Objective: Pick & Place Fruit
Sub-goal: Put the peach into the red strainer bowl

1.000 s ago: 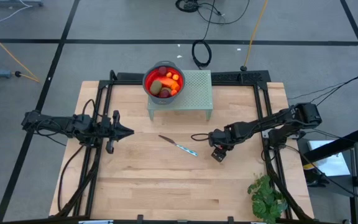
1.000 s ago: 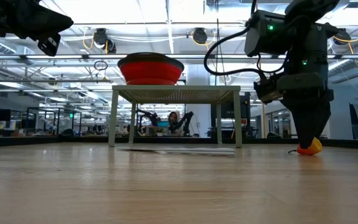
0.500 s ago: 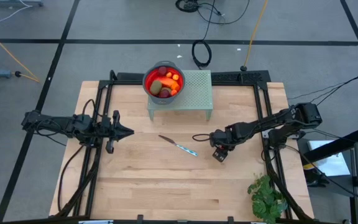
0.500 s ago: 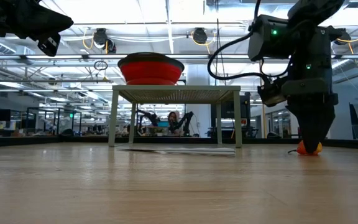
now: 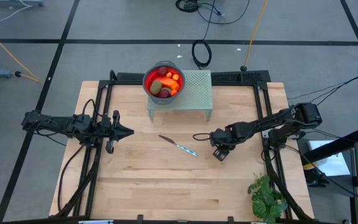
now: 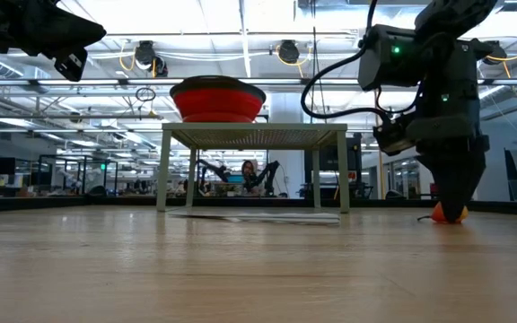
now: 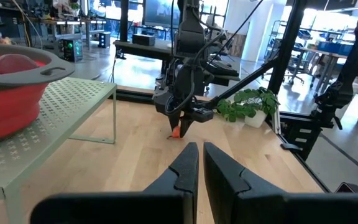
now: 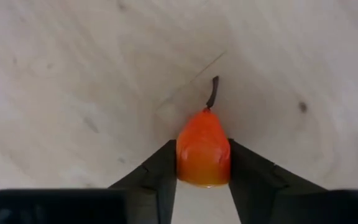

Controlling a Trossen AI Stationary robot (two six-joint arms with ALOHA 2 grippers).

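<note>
Your right gripper (image 8: 202, 163) has closed onto the orange fruit (image 8: 203, 148), table's 3 o'clock side; left gripper (image 7: 199, 163) idles shut.

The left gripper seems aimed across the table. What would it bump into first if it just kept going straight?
Probably the right gripper, which is down on the wooden table with an orange fruit between its fingers. The left gripper looks straight at it, though depth is uncertain.

It was a robotics lab. Beyond the wooden table (image 6: 240, 269) stood rows of workstations (image 6: 52, 175) under ceiling lights (image 6: 106, 18). Cables (image 5: 202, 53) lay on the floor.
</note>
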